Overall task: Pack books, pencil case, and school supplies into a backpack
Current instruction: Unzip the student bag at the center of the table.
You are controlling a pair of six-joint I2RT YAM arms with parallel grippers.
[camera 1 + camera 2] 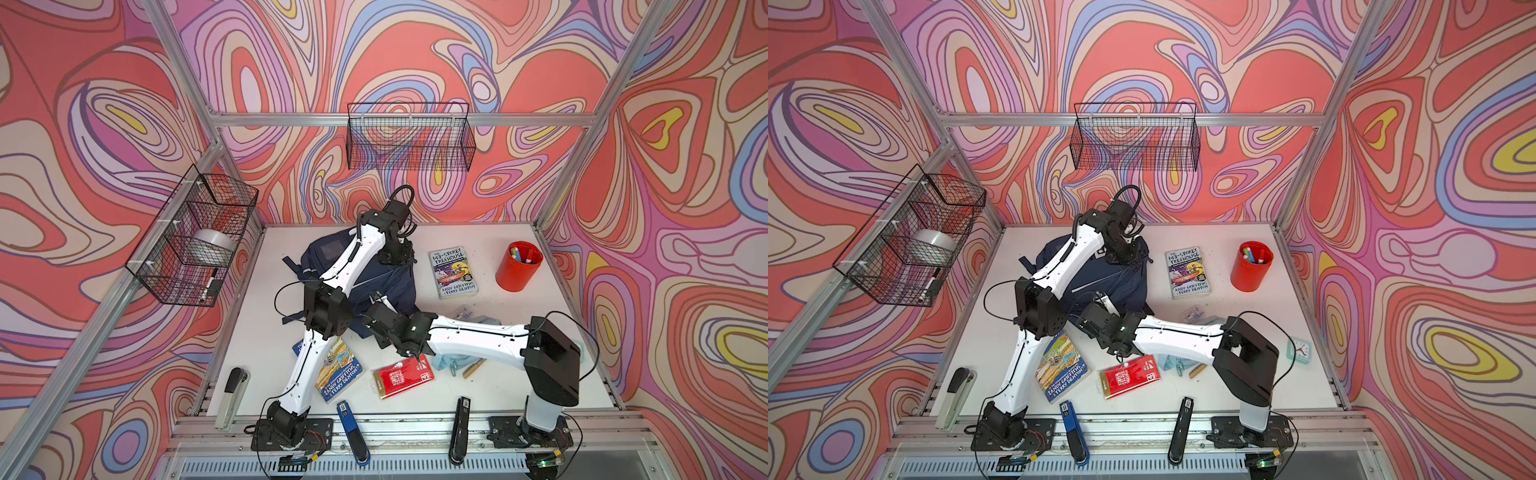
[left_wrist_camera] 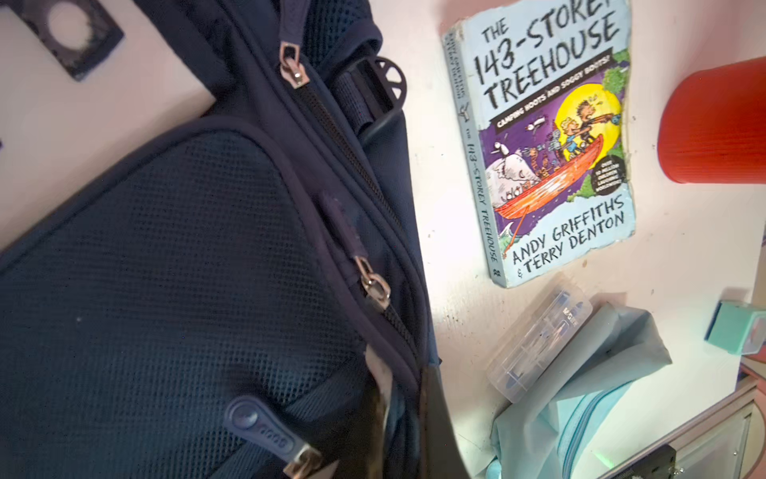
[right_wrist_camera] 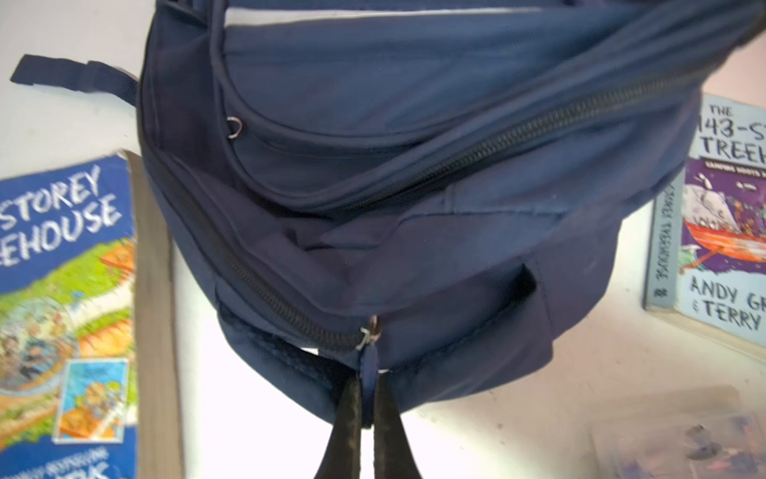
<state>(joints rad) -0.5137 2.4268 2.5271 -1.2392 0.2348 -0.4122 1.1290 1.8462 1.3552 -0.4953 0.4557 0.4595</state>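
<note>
The navy backpack lies at mid-table under both arms. My left gripper is shut on a fold of its fabric beside a zipper, near its top right. At its near edge my right gripper is shut on a zipper pull. The grey-purple book lies right of the backpack, the blue book under my left arm. The pencil case and clear packet lie partly under my right forearm. The red packet and tan stick are in front.
A red cup of markers stands at the back right. Grey, blue and black staplers lie along the front rail. A teal clock sits at the right edge. Wire baskets hang on the walls.
</note>
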